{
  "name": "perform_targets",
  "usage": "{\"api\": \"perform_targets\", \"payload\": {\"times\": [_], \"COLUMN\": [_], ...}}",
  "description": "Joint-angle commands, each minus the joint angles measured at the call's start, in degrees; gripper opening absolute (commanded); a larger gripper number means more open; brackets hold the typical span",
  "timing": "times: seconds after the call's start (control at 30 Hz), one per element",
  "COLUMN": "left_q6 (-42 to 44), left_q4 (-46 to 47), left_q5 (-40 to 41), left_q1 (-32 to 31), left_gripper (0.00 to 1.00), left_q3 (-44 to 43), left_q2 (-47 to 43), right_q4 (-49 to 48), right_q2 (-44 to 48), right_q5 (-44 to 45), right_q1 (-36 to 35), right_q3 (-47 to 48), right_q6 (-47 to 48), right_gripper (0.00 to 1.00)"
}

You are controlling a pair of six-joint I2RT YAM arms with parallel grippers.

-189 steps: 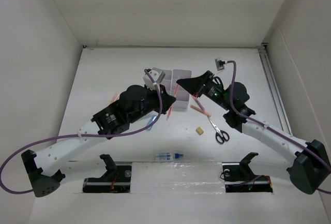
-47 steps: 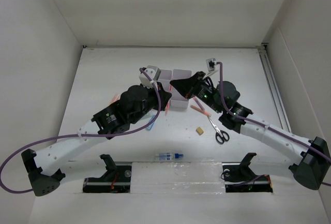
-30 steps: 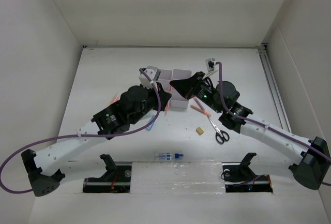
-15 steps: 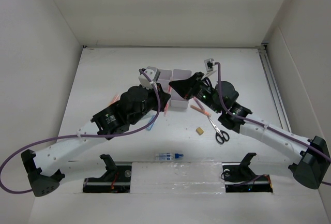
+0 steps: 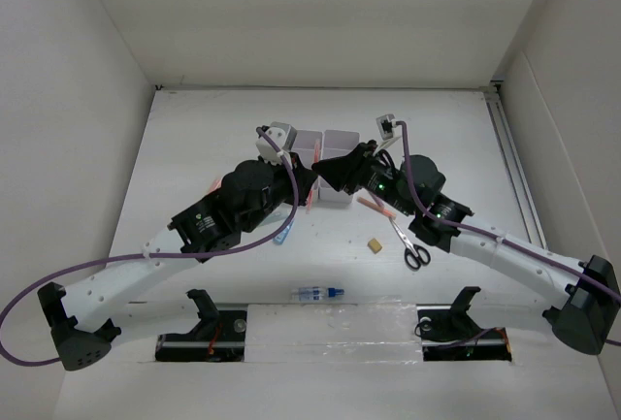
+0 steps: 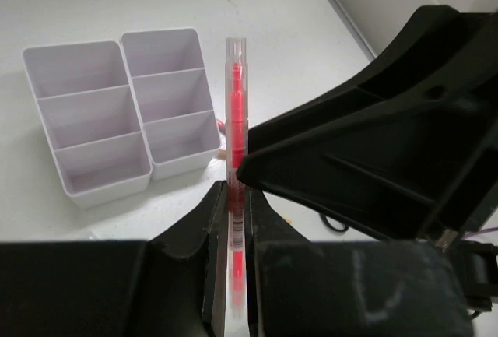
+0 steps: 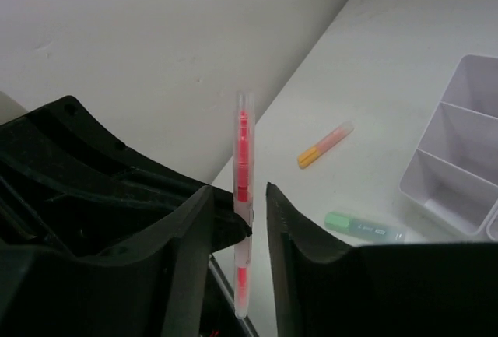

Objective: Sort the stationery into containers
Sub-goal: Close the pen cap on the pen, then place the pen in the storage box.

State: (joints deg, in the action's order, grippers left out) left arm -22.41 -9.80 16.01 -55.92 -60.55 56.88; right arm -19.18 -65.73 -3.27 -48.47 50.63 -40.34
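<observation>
Left gripper (image 6: 236,194) is clenched on a pink pen (image 6: 236,96). The right gripper (image 7: 238,193) straddles the pen, fingers apart. The pen is raised beside the near side of the white organizer (image 6: 129,72), whose six compartments hold nothing.

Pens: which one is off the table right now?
The clear pen with the red core, clamped between the left gripper's fingers. The orange-tipped pen and the green marker both lie flat on the table.
</observation>
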Motion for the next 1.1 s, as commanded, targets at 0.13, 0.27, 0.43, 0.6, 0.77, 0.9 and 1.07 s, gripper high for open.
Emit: {"api": "perform_targets", "payload": {"times": [0.13,0.27,0.43,0.6,0.77,0.9,1.07], "left_q6": [0.8,0.8,0.8,0.3,-0.3,0.6,1.4], "left_q4": [6.5,6.5,6.5,6.5,8.0,14.0,29.3], "left_q5": [2.0,2.0,3.2,7.1,13.3,21.5,26.3], "left_q1": [0.5,0.5,0.5,0.5,0.5,0.5,5.4], "left_gripper": [0.0,0.0,0.0,0.0,0.0,0.0,0.0], "left_q3": [0.2,0.2,0.2,0.7,0.7,1.4,4.6], "left_q2": [-2.3,-2.3,-2.3,-1.2,1.0,4.3,10.4], "right_q4": [2.2,2.2,4.0,5.3,8.7,11.7,14.6], "right_q2": [1.0,1.6,4.2,9.4,16.8,21.9,26.4], "right_q5": [-3.4,-2.9,2.1,5.9,6.4,7.5,7.5], "right_q1": [-1.7,-1.7,-1.2,1.6,6.0,8.2,9.4], "right_q3": [0.4,0.4,-0.2,-2.6,-3.3,-4.5,-5.8], "right_q6": [1.3,1.3,1.3,1.3,1.9,3.6,4.1], "right_gripper": [0.48,0.56,0.72,0.77,0.77,0.77,0.77]}}
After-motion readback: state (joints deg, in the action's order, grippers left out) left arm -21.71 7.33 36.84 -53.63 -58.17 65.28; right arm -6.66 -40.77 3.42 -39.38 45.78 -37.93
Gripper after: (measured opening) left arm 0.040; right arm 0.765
